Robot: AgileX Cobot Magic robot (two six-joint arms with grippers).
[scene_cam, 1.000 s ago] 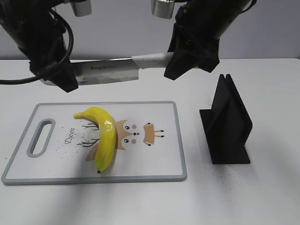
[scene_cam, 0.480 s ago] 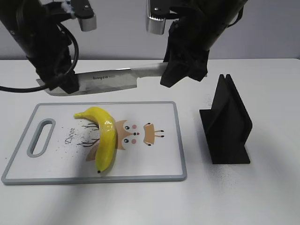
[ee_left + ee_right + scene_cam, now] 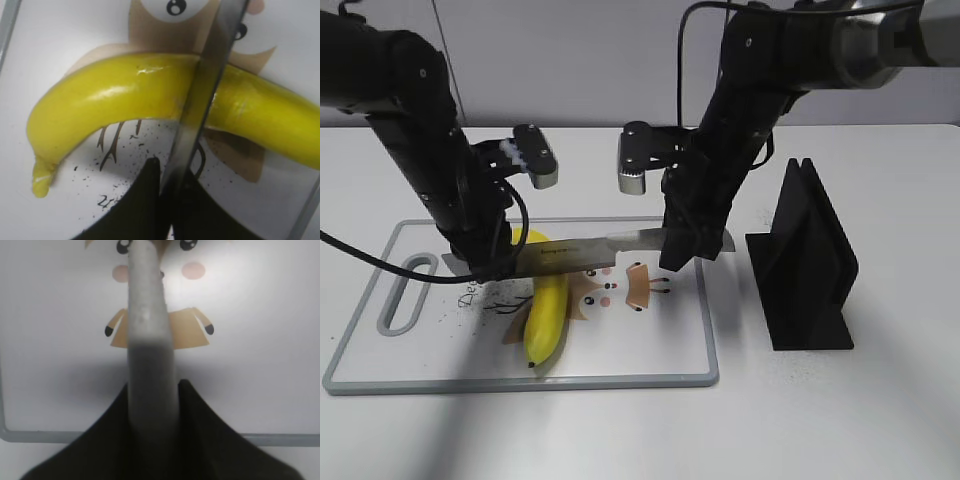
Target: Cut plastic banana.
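Cutting step: the knife (image 3: 575,252), held level across the cutting board (image 3: 665,365), meets the banana (image 3: 115,95) near its middle. The right gripper (image 3: 692,245) clamps the handle; the left gripper (image 3: 480,262) pinches the blade tip. The banana lies on the board, between the grippers. Next, probably, an even downward press.

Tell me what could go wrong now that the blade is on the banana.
1. The plastic banana lies loose on the cutting board; neither gripper holds it, so it may roll or skid under the knife.
2. The left gripper holds the blade end and the right gripper the handle; uneven pressing could tilt or twist the blade.
3. The blade crosses the curve at a slant in the left wrist view, so it may slide along the glossy skin.
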